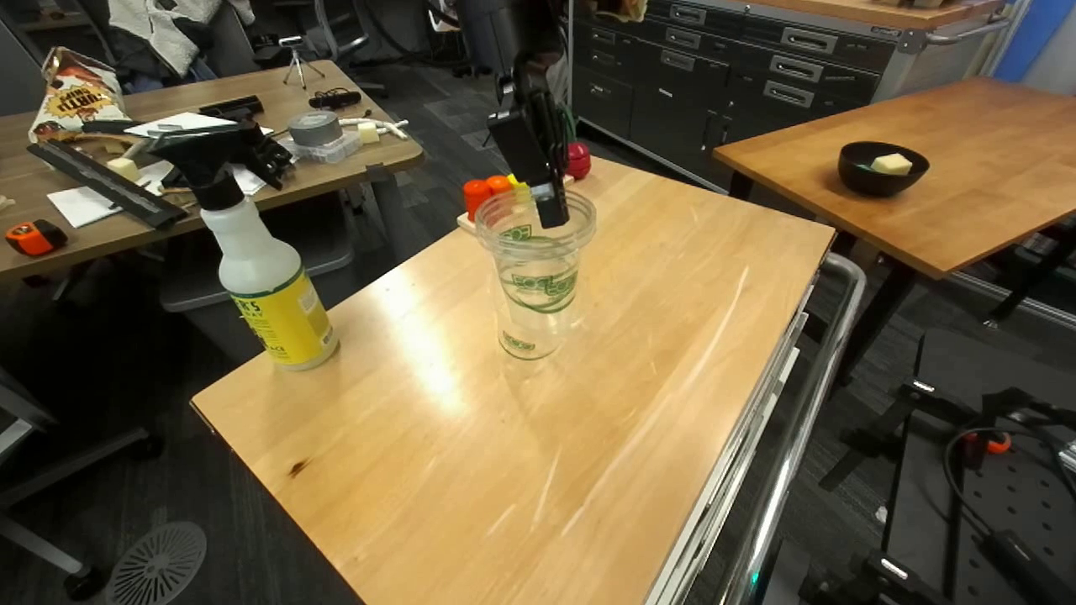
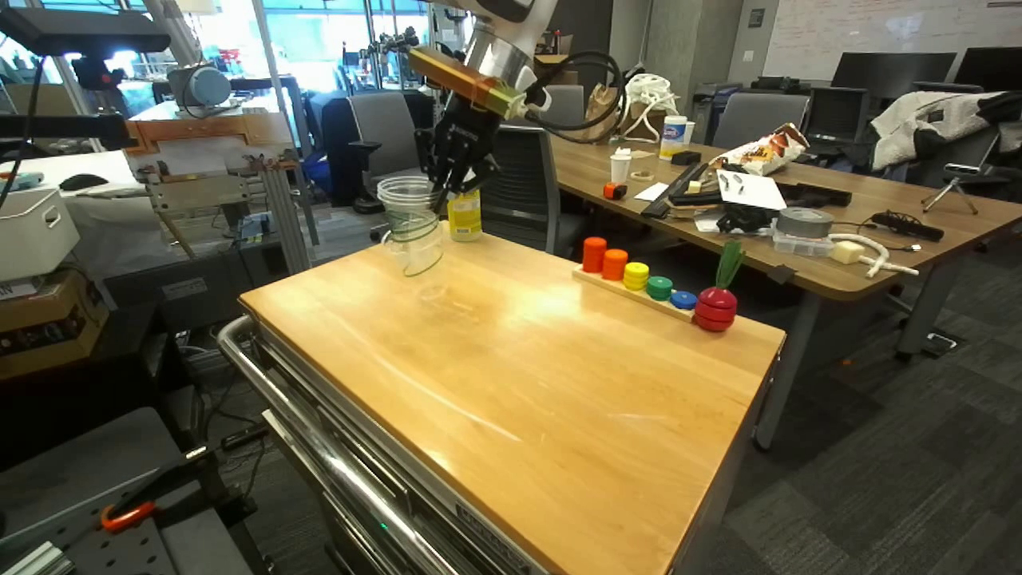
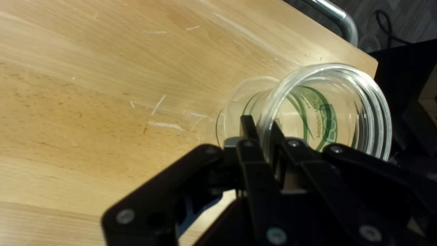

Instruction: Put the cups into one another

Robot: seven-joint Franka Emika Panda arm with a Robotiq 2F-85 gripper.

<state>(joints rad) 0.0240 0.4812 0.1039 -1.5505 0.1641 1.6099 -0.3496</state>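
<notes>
Several clear cups with green print are nested in one another, their rims close together (image 1: 504, 239); the nested cups also show in the wrist view (image 3: 374, 102) and an exterior view (image 2: 403, 196). My gripper (image 3: 261, 131) is shut on their rim, one finger inside and one outside; it also shows in both exterior views (image 1: 551, 206) (image 2: 439, 196). A lower clear cup (image 1: 521, 343) stands on the table beneath them; its edge shows at the left in the wrist view (image 3: 235, 99). The held cups look tilted and overlap it; how deep they sit in it I cannot tell.
A white-and-yellow spray bottle (image 1: 282, 294) stands near the table edge (image 1: 420, 470). A wooden peg toy with coloured discs (image 2: 636, 275) and a red radish-like toy (image 2: 715, 308) lie along another edge. A black bowl (image 1: 883, 168) is on a separate table.
</notes>
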